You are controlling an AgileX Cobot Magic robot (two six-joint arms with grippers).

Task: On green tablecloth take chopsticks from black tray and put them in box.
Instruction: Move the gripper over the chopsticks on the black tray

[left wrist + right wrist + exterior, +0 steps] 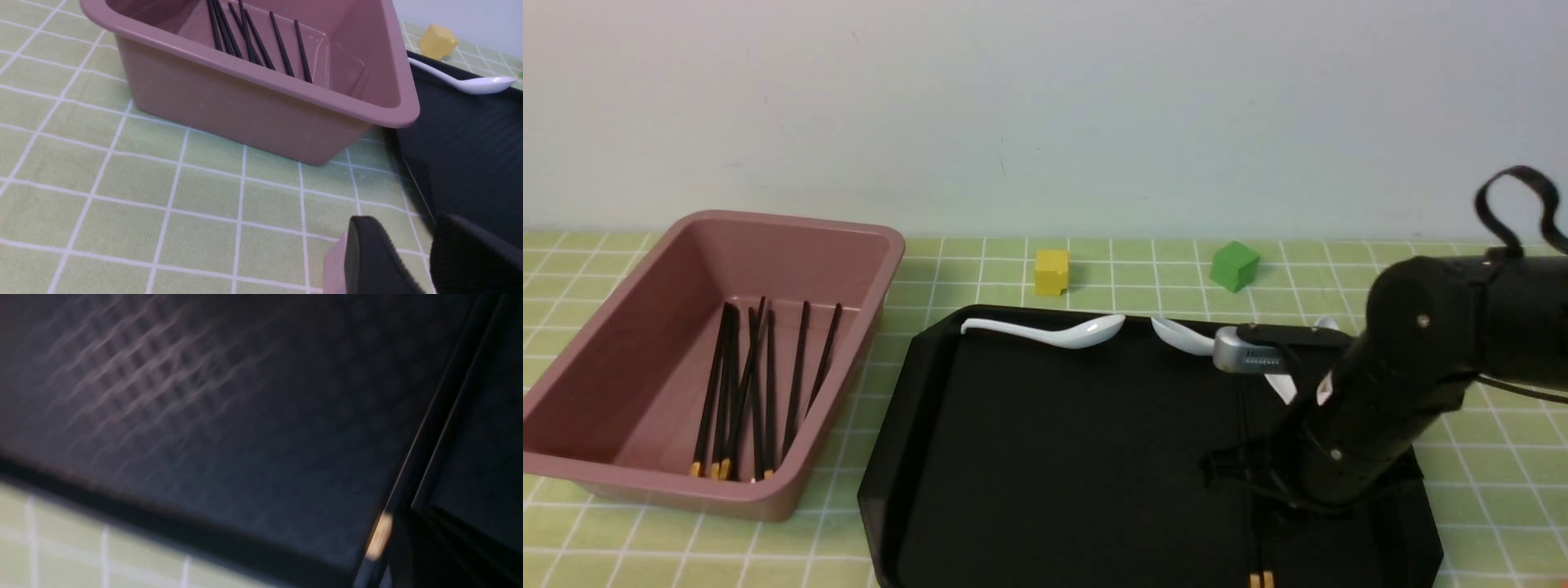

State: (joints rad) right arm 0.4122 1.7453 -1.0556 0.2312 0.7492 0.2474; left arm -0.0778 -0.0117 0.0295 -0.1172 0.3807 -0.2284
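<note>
Pale wall [1045,114] rose behind the table, which was covered by a green tablecloth [1494,474] with a grid of thin white lines. On the left stood the box [580,408], a deep dusty-pink tub with a rolled rim, and several black chopsticks [796,367] lay inside it, some crossing, their gold ends mostly toward the near side. To its right lay the black tray [1054,457], wide and cut at the corners. Two more chopsticks [1247,506] rested in the right part of the tray, side by side and running from far to near, with their gold ends at the near side. One white spoon [1070,333] lay along the tray's far rim, and others [1183,336] showed partly behind the right arm [1421,351]. Beyond the tray sat a yellow cube [1052,272] and, farther right, a green cube [1236,266]. The right arm reached over the tray, its end effector [421,512] low by the pair of chopsticks; whether it was clenched, released or gripping one of them could not be told. The left end effector [408,245] was released, its fingers apart with nothing between them, over the cloth on the near side of the box.
</note>
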